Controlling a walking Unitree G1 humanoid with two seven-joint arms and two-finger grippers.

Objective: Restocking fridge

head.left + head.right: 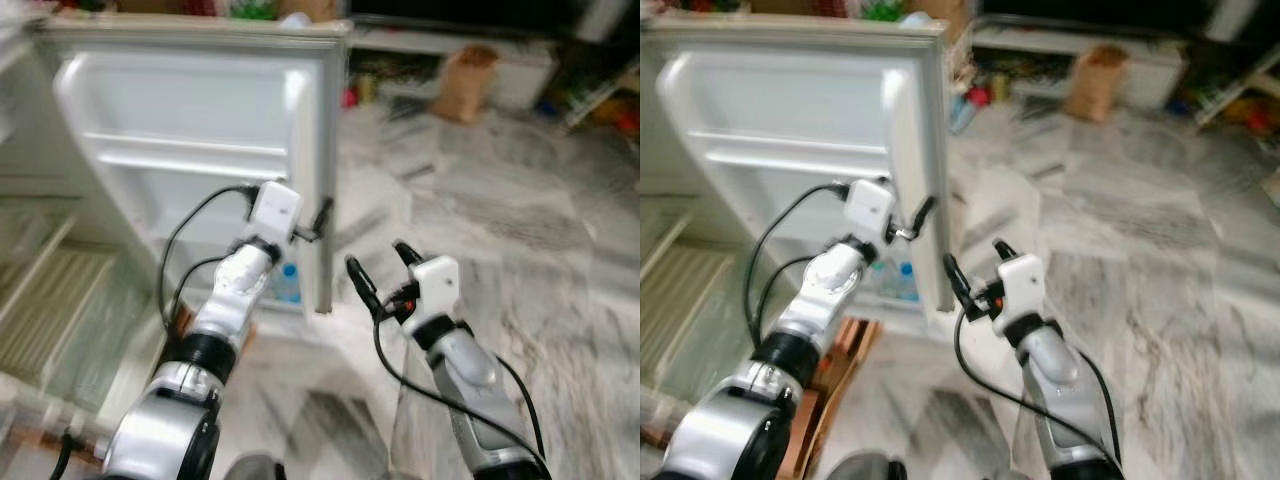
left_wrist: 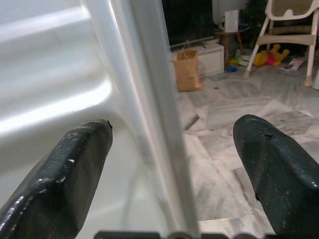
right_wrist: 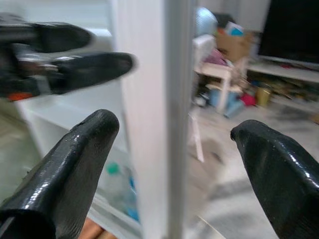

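Observation:
The white fridge door [image 1: 200, 130] stands swung open with its inner shelves facing me. Water bottles [image 1: 288, 283] with blue labels sit in its bottom rack. My left gripper [image 1: 315, 225] is open at the door's free edge [image 1: 325, 200], one finger on each side of it, as the left wrist view shows with the edge [image 2: 149, 99] between the fingers [image 2: 75, 164]. My right gripper [image 1: 380, 265] is open too, lower and just right of that edge, pointing at it. In the right wrist view the edge [image 3: 159, 99] stands between its fingertips [image 3: 84, 149].
The fridge's inside with glass shelves [image 1: 50, 300] lies at the left. Marble floor [image 1: 520, 230] spreads to the right. A brown paper bag [image 1: 465, 82] and a low white bench [image 1: 520, 70] stand at the back. A wooden thing [image 1: 845, 360] lies under the door.

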